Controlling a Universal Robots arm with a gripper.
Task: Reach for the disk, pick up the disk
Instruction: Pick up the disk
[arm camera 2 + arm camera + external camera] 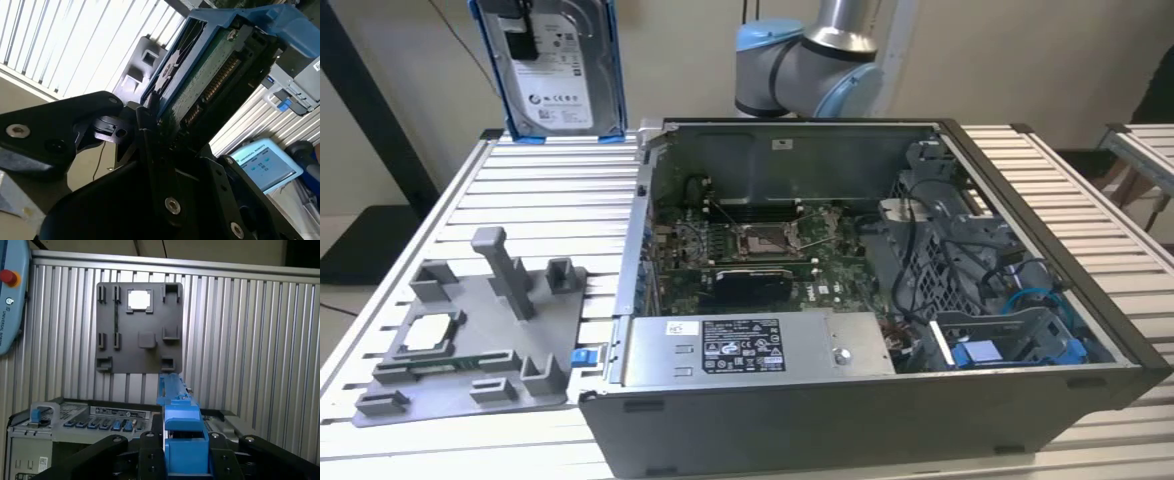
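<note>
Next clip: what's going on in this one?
A single robot arm has its claw clamped on the disk, gripping it by one edge so the drive hangs upright with its white label showing in the exterior view. The disk is off the table and held high, toward the exterior view's left. Below sit the open computer case and a grey holder plate. The pickup looks done.

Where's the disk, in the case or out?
Out. The gripper is shut on the disk, holding it upright, beyond the open case toward the exterior view's left.
</note>
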